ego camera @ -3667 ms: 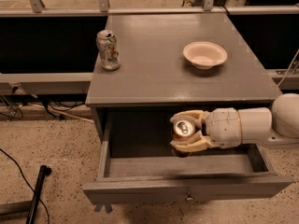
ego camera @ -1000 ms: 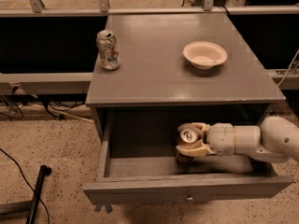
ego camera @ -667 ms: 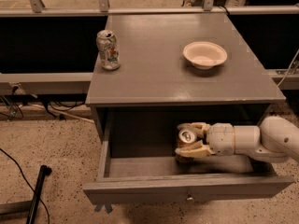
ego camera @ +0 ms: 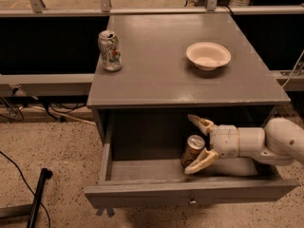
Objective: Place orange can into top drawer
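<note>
The top drawer (ego camera: pixel 142 190) is pulled open under the grey cabinet top, its small metal knob (ego camera: pixel 192 202) on the front panel. The orange can (ego camera: pixel 193 150), coppery brown with a silver top, stands upright on the drawer floor right of the middle. My gripper (ego camera: pixel 195 144) reaches in from the right, inside the drawer. Its fingers are spread open on either side of the can, one fingertip (ego camera: pixel 194 119) above and behind it, the other fingertip (ego camera: pixel 192 169) in front of it. The can looks released.
A pale white-green dented can (ego camera: pixel 109 50) stands on the left of the cabinet top (ego camera: pixel 156 80). A cream bowl (ego camera: pixel 208 55) sits on the right. A black pole (ego camera: pixel 38 198) lies on the speckled floor at left. Cables run under the left shelf.
The gripper has opened: its fingers were closed on the orange can and now stand apart from it. The can rests lower on the drawer floor.
</note>
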### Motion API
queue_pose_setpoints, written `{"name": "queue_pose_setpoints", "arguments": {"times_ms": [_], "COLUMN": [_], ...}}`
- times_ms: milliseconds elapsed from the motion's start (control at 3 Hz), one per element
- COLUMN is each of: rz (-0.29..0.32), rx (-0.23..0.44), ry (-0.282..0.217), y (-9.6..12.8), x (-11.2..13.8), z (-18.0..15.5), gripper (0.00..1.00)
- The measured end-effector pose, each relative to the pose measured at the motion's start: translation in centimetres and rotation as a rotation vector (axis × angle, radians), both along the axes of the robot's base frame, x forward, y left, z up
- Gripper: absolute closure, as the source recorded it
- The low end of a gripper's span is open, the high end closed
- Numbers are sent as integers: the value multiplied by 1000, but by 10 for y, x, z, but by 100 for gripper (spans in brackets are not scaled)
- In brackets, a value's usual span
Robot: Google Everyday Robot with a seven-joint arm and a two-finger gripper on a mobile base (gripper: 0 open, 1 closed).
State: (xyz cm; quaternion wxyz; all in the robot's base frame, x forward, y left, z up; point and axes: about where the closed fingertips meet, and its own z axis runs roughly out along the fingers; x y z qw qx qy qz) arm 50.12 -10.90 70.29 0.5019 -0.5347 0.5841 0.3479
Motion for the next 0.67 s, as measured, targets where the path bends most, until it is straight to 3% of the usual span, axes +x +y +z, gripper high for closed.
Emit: {"name": "queue_pose_setpoints", "arguments": {"times_ms": [667], "rz": [70], "rx": [22], "ry": [-18], "y": [-12], "x": [-36], "z": [38], "gripper": [0]}}
